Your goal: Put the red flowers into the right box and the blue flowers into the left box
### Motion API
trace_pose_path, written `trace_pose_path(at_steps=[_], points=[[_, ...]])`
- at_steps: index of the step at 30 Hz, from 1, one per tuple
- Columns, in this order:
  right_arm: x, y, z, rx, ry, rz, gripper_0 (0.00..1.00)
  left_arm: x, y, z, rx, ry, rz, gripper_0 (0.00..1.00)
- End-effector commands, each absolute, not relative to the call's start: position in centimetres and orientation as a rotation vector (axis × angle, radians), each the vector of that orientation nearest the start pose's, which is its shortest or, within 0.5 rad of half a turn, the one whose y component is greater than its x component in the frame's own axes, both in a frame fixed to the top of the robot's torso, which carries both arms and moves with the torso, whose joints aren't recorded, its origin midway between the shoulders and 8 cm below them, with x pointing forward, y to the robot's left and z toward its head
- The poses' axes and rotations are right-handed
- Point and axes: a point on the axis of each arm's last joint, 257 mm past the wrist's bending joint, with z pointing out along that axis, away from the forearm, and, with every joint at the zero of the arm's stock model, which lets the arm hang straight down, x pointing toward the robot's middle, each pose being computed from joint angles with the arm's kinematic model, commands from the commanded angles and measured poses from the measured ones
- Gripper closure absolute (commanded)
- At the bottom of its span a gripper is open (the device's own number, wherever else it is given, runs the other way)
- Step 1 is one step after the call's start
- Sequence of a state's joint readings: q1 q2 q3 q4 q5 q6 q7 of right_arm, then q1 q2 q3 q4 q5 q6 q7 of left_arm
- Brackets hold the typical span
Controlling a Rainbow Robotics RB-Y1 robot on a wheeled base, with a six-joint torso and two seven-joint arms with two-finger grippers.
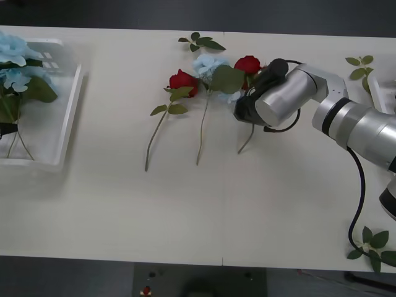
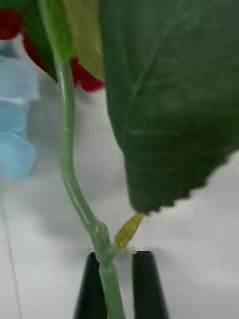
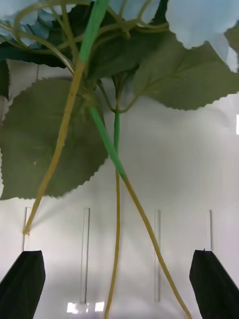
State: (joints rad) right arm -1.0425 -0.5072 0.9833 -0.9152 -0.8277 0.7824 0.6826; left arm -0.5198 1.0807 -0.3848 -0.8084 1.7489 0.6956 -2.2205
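Two red flowers lie mid-table: one (image 1: 183, 80) free, the other (image 1: 248, 64) with its stem (image 2: 67, 149) running between the black fingers (image 2: 148, 286) of my right gripper (image 2: 117, 259), which is part-closed around it low over the table. In the front view that gripper (image 1: 243, 112) sits under the silver wrist. A blue flower (image 1: 207, 64) lies between the two roses. The left box (image 1: 68, 117) holds blue flowers (image 1: 13, 52); my left gripper (image 3: 119, 286) hangs open above their stems (image 3: 117, 209). A rim of the right box (image 1: 382, 93) shows at the right edge.
Loose leaf sprigs lie at the back centre (image 1: 201, 42), the back right (image 1: 360, 62) and the front right corner (image 1: 373, 244). A black cable (image 1: 357, 198) hangs from the right arm. The table's front half is bare.
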Motion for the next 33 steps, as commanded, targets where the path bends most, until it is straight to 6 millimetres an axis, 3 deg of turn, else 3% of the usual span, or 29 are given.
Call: trace_pose_path(at_steps=[1, 4, 7, 10, 13, 16, 18, 21, 26, 27, 29, 30, 32, 33], points=[[64.6, -12.6, -26.1, 0.248, 2.411, 0.317, 1.00, 54.9, 55.3, -20.9, -0.008, 2.274, -0.103, 0.16], [65.3, -12.5, -23.9, 0.263, 2.379, 0.367, 1.00, 54.9, 55.3, -21.0, -0.007, 2.275, -0.103, 0.16], [65.8, -12.2, -20.6, 0.292, 2.342, 0.464, 1.00, 54.7, 54.8, -20.6, 0.003, 2.285, -0.133, 0.16], [65.9, -12.4, -17.2, 0.304, 2.310, 0.539, 1.00, 53.9, 53.1, -19.2, 0.049, 2.311, -0.224, 0.16], [65.4, -14.1, -14.5, 0.321, 2.315, 0.536, 1.00, 52.6, 51.7, -16.8, 0.106, 2.332, -0.323, 0.16], [64.8, -16.7, -11.9, 0.333, 2.328, 0.491, 1.00, 50.9, 51.7, -14.3, 0.177, 2.356, -0.356, 0.16], [63.9, -19.0, -10.5, 0.340, 2.352, 0.455, 1.00, 49.5, 52.9, -12.6, 0.273, 2.373, -0.297, 0.16], [62.8, -21.9, -9.0, 0.292, 2.383, 0.396, 1.00, 48.5, 53.8, -10.7, 0.376, 2.368, -0.239, 0.16], [60.7, -28.9, -6.7, 0.218, 2.457, 0.264, 1.00, 47.4, 54.2, -6.8, 0.590, 2.290, -0.133, 0.16], [60.5, -29.6, -6.5, 0.208, 2.464, 0.250, 1.00, 47.3, 54.2, -6.5, 0.613, 2.281, -0.123, 0.16], [59.7, -33.7, -6.4, 0.187, 2.502, 0.154, 1.00, 47.0, 53.0, -5.4, 0.715, 2.231, -0.130, 0.16], [59.5, -34.5, -6.3, 0.179, 2.506, 0.134, 1.00, 46.9, 52.5, -5.4, 0.740, 2.215, -0.144, 0.16], [59.0, -38.7, -6.5, 0.168, 2.528, 0.037, 1.00, 46.8, 49.6, -4.6, 0.828, 2.117, -0.241, 0.15], [58.9, -39.6, -6.6, 0.171, 2.533, 0.017, 1.00, 46.8, 48.8, -4.4, 0.847, 2.090, -0.269, 0.16]])
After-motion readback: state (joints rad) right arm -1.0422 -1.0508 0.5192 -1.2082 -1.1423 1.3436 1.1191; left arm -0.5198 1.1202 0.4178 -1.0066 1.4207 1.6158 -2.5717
